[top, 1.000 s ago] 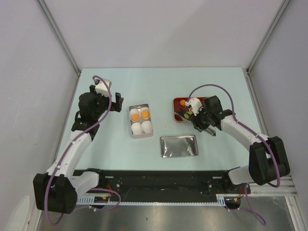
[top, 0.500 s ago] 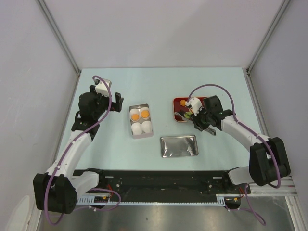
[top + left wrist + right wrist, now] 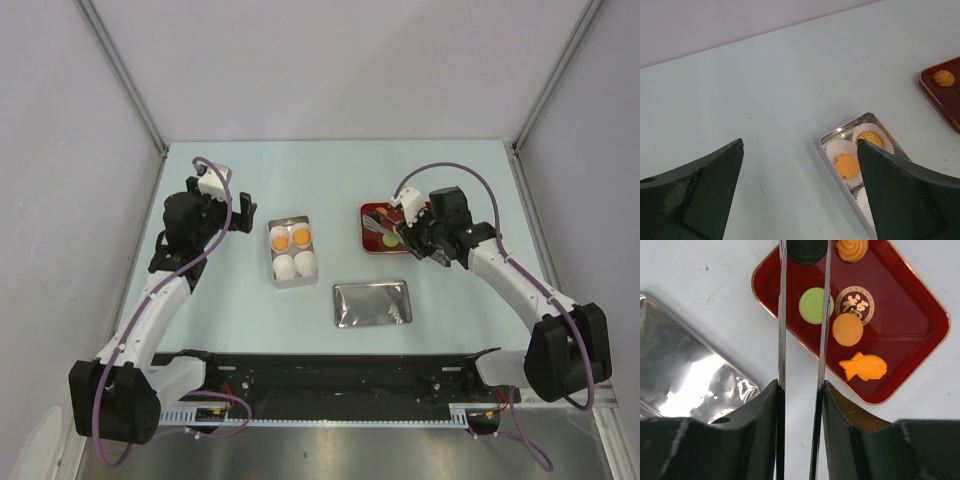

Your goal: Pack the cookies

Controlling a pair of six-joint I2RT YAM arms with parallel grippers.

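Note:
In the right wrist view the cookies lie on a red tray (image 3: pixel 910 330): a green round one (image 3: pixel 815 305), an orange round one (image 3: pixel 847 330), an orange fish (image 3: pixel 863 367) and an orange swirl (image 3: pixel 851 249). My right gripper (image 3: pixel 804 255) carries two long metal blades, which are shut on a black cookie (image 3: pixel 807 249) over the tray's left edge. A silver tin (image 3: pixel 293 250) holds white paper cups; two of the cups hold an orange flower cookie (image 3: pixel 847 166) and a round orange cookie (image 3: pixel 867 139). My left gripper (image 3: pixel 800 190) hangs wide open, left of the tin.
The tin's shiny lid (image 3: pixel 372 303) lies flat on the pale table, near-left of the red tray (image 3: pixel 372 216). Grey walls close the table on three sides. The right arm (image 3: pixel 500 270) reaches in from the right.
The right gripper's blades have narrowed onto the black cookie, and the right wrist has risen over the red tray. The left arm has stayed still.

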